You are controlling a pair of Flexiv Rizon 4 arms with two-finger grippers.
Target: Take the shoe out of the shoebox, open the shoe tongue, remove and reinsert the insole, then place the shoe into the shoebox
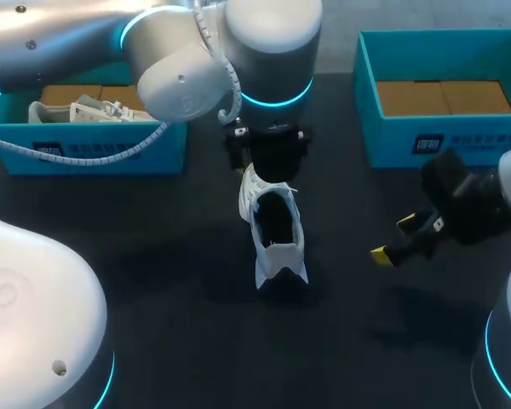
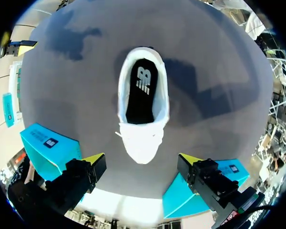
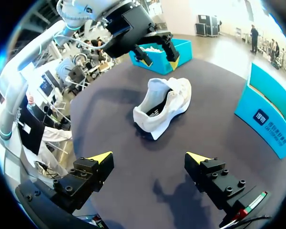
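Left gripper (image 2: 142,158) and right gripper (image 3: 149,158) are both spread and empty, so I'd pin the shoe (image 1: 272,230) by its toe, then pinch the insole (image 2: 142,90).

Soft shadows lie on the dim table (image 1: 153,256) around the shoe (image 1: 278,254).

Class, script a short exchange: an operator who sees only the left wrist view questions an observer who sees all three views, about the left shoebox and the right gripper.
Operator: What is inside the left shoebox?
Observer: A second white shoe lies in the left shoebox.
Operator: And my right gripper?
Observer: The right gripper is open, off to the right of the unboxed shoe, and does not touch it.
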